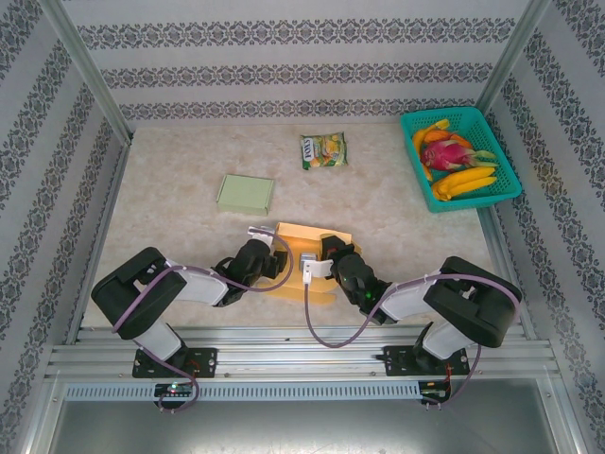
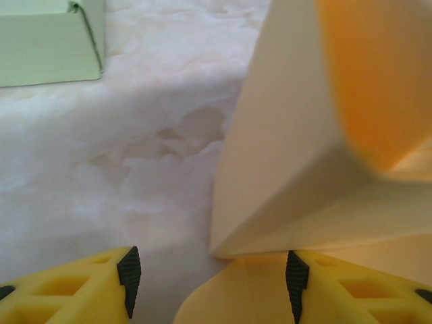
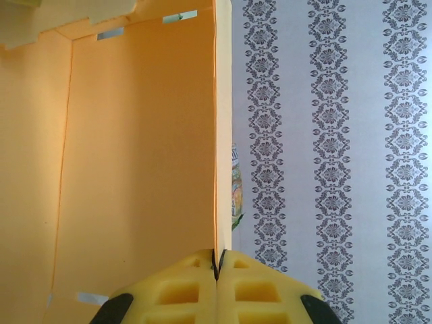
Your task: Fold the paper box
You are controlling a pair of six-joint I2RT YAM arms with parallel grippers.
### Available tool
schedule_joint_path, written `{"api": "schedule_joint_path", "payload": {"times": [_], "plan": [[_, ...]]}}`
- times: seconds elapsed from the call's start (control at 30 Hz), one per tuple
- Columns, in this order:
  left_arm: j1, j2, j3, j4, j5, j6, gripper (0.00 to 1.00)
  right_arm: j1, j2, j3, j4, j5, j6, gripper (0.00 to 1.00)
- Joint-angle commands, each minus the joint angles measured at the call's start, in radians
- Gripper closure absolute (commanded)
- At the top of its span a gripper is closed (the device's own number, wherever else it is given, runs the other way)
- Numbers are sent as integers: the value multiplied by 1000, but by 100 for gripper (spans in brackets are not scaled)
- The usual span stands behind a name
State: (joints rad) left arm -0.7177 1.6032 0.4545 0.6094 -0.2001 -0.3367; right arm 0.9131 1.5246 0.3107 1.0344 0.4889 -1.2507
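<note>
Orange card, smooth and matte, forms the paper box point(image 1: 307, 236), half-raised near the front middle of the mottled beige table point(image 1: 189, 236), between the two arms. The right gripper point(image 3: 217, 260) has its yellow, lattice-moulded fingers point(image 3: 182, 293) pinched together on the thin edge of one flat wall. The left gripper point(image 2: 210, 273) stands released, its black-tipped fingers point(image 2: 128, 270) spread apart at a sharp folded corner of the box. A flat pale-green box point(image 1: 245, 193) lies farther back on the left
</note>
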Motion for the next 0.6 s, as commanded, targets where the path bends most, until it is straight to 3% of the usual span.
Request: {"api": "schedule_joint_path", "payload": {"times": [0.0,0.57], "plan": [[8,-2,16,84,42,23,40,3,10,-8,-129,-49,41,100],[8,87,87,132,-15,83,35,6,-3,-4,-158,-64,62,100]]}}
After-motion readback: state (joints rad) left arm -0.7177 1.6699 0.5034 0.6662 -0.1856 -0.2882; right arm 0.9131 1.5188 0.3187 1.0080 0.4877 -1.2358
